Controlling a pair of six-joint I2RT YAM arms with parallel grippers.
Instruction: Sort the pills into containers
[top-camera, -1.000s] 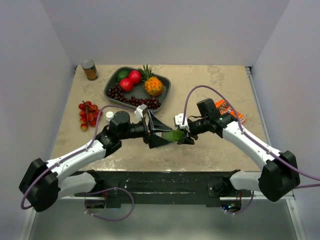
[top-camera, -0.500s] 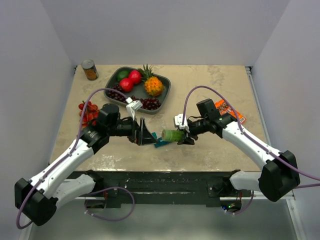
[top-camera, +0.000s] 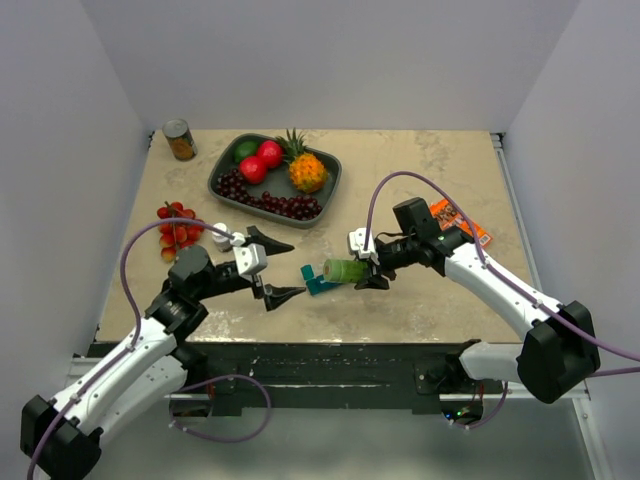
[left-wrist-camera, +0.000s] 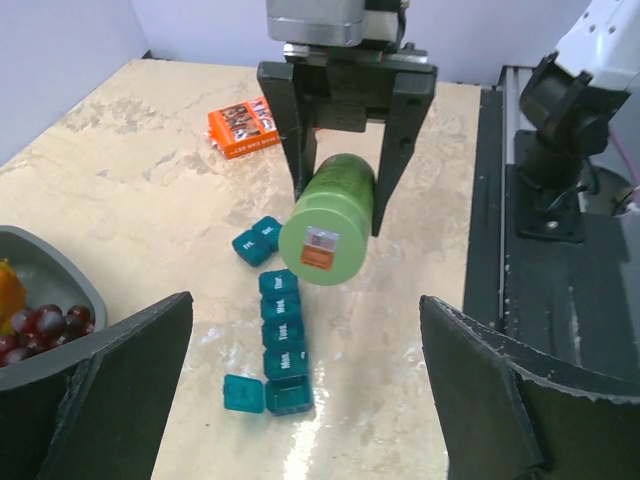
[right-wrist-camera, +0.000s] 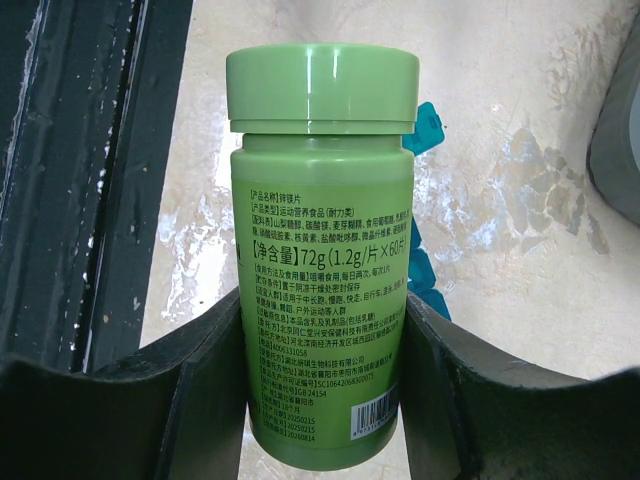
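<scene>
Left wrist view: right tool (left-wrist-camera: 343, 203) clamps the capped green bottle (left-wrist-camera: 322, 245) above teal containers (left-wrist-camera: 281, 335) on the worktop (left-wrist-camera: 150, 200), left tool (top-camera: 297, 268) spread wide, empty; opening step, next likely needs left gripping the cap.

Left fingers (left-wrist-camera: 110, 380) wide, right fingers (right-wrist-camera: 190, 400) clamped.

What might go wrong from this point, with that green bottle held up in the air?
The right gripper holds the green bottle sideways by its base end, above the containers; if it slips it may fall and scatter them. The cap is on and the left gripper stands open, apart from it; a misaligned grab might knock the bottle loose.
</scene>
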